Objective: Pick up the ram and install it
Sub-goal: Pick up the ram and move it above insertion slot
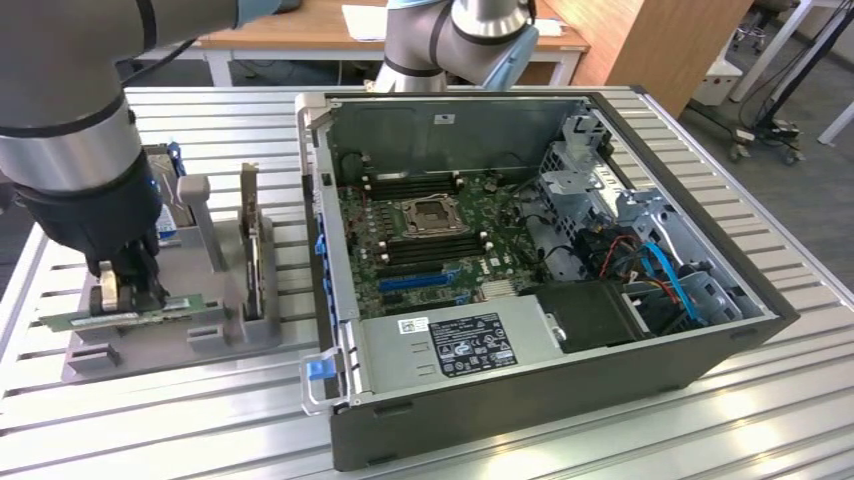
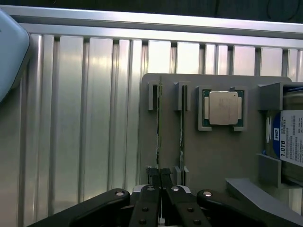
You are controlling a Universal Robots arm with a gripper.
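Note:
The ram [image 1: 80, 320] is a thin green stick held on edge just above the front slots of a grey holder [image 1: 160, 350] at the exterior view's left. My gripper [image 1: 130, 295] comes straight down on it, and its black fingers [image 2: 152, 182] are shut on the board's top edge near the middle. In the wrist view the gripped ram [image 2: 158, 123] shows edge-on, with a second, similar stick [image 2: 181, 127] parallel beside it in the holder [image 2: 213, 161]. The ram has left its slots. The open computer case [image 1: 747, 290] lies at the exterior view's right, with its motherboard [image 1: 427, 215] exposed.
The holder also carries a processor chip [image 2: 223, 108], a blue-labelled hard drive [image 2: 289, 137] and an upright dark expansion card [image 1: 250, 235]. The case's near wall [image 1: 324, 230] stands between holder and motherboard. A power supply [image 1: 454, 345] and cables [image 1: 654, 265] sit inside. Everything rests on a ribbed aluminium table [image 1: 174, 430].

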